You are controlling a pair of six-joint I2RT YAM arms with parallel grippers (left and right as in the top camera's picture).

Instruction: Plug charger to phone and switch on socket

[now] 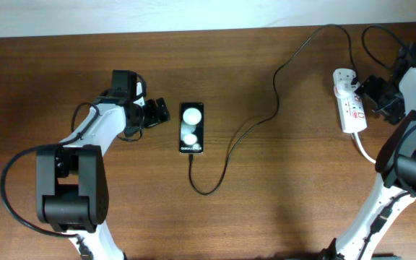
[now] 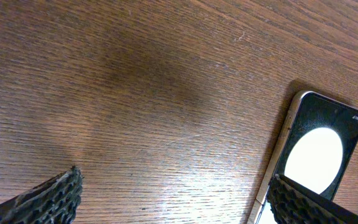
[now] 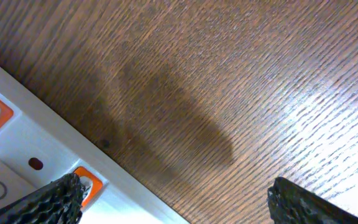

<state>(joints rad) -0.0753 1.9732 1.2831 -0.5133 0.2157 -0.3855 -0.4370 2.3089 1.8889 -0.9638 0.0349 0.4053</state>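
**Operator:** State the location of the main items.

**Technician:** On the wooden table [image 1: 266, 217], the white power strip [image 1: 350, 101] lies at 3 o'clock, its long axis running 12 to 6. The phone [image 1: 191, 128] lies just 9 o'clock of centre, screen up.

**Operator:** And the claws?

**Technician:** The right gripper [image 1: 370, 92] is released, at 3 o'clock of the strip. The left gripper [image 1: 157, 113] is released, at 9 o'clock of the phone.

**Operator:** And the charger?

**Technician:** The charger cable [image 1: 266, 119] meets the phone's 6 o'clock end, loops, then runs toward the strip's 12 o'clock end.
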